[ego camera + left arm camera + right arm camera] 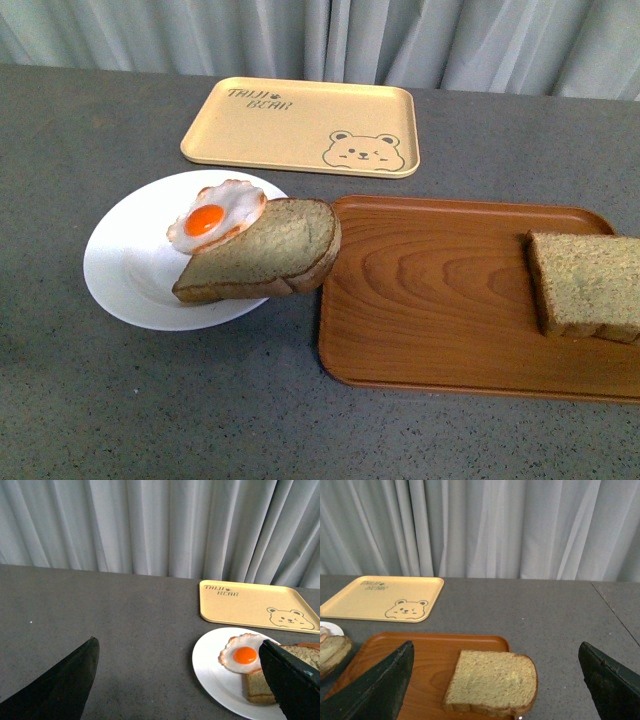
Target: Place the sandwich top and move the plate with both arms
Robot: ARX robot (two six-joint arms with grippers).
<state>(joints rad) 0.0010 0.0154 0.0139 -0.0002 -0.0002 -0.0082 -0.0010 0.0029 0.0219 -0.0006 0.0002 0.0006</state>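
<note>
**Step in hand (judged):** acquisition of the sandwich top [492, 682] by the right gripper [496, 644].

**State.** The right fingers [377, 687] stood wide apart and held nothing. The sandwich top lay flat on the wood tray [427, 655], between the two fingers and clear of both. The left gripper [178, 645] was likewise spread and empty. The plate [210, 675] lay between its fingers, close to one and well apart from the other.

**Recommended execution.**
1. Descend with the slice centred between the fingers.
2. Close on two opposite crust edges, not on the speckled face.
3. Grip lightly, as the thick bread would probably compress.
4. Lift clear of the tray rim before travelling toward the plate.

**View comparison.** The front view showed neither arm. It showed that the lower slice [265, 255] overhung the plate rim toward the wood tray. It also showed the fried egg [215, 215] sitting at one corner of that slice, not centred. The top should therefore be aligned to the lower slice, not to the plate centre. The right wrist view showed only a sliver of the plate. The left wrist view did not show the sandwich top at all.
</note>
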